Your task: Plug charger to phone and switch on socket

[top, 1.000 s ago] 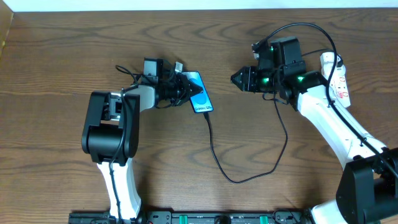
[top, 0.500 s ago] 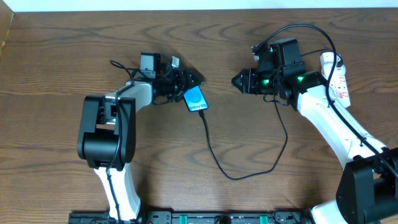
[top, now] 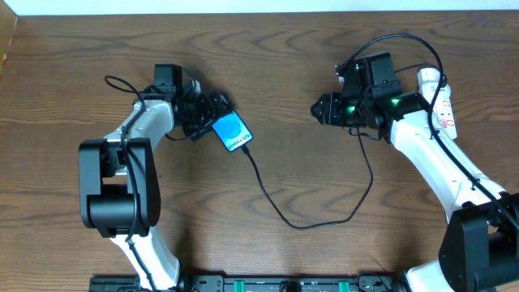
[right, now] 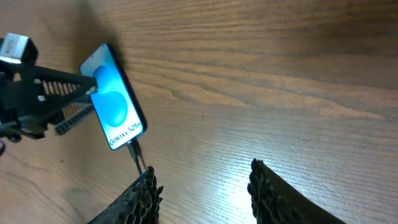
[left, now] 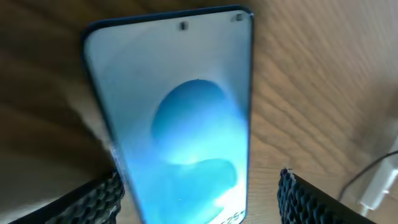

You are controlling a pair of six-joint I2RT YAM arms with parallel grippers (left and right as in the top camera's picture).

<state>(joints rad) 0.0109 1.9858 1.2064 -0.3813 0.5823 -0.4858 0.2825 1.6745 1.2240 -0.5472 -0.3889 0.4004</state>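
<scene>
The phone (top: 231, 132) lies flat on the wooden table, blue screen up, and also shows in the left wrist view (left: 180, 118) and the right wrist view (right: 114, 99). The charger (top: 302, 227), a thin black cable, has its small connector (right: 132, 149) at the phone's lower short edge; it loops over the table and runs up toward the socket (top: 440, 101), a white strip at the right. My left gripper (top: 217, 118) (left: 199, 186) is open astride the phone, with a gap on one side. My right gripper (top: 318, 109) (right: 205, 199) is open and holds nothing, well to the right of the phone.
The white right arm (top: 430, 154) lies across the table beside the socket. The black left arm base (top: 113, 186) stands at the front left. The table's far edge (top: 259, 11) meets a white wall.
My left gripper has gone from shut to open and has shifted left, and the phone has slid left with it. The right gripper has edged slightly right.
</scene>
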